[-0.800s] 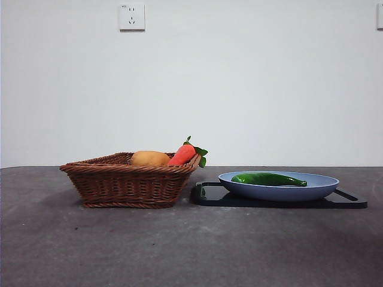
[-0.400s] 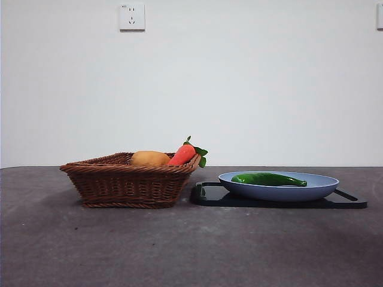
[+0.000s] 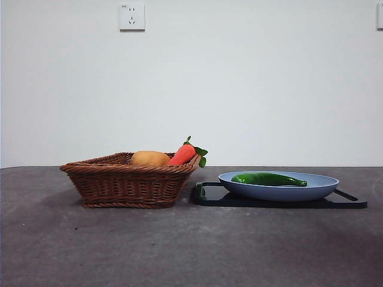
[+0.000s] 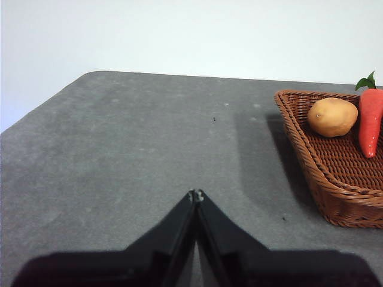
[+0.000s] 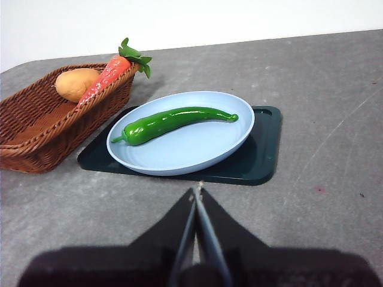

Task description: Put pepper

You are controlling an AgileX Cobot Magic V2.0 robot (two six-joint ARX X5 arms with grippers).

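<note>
The glossy green pepper (image 3: 268, 179) (image 5: 172, 122) lies lengthwise in a light blue plate (image 3: 323, 187) (image 5: 191, 152), which rests on a dark tray (image 3: 350, 200) (image 5: 263, 158). My right gripper (image 5: 196, 192) is shut and empty, hovering over the table a short way from the tray's near edge. My left gripper (image 4: 195, 194) is shut and empty over bare table, well away from the wicker basket (image 4: 326, 167). Neither arm shows in the front view.
The brown wicker basket (image 3: 128, 185) (image 5: 36, 137) holds a potato (image 3: 150, 158) (image 4: 333, 116) (image 5: 75, 84) and a red-orange carrot (image 3: 184, 153) (image 4: 371, 119) (image 5: 108, 73) with green leaves leaning on its rim beside the tray. Grey tabletop stretches in front. A wall socket (image 3: 131, 17) is behind.
</note>
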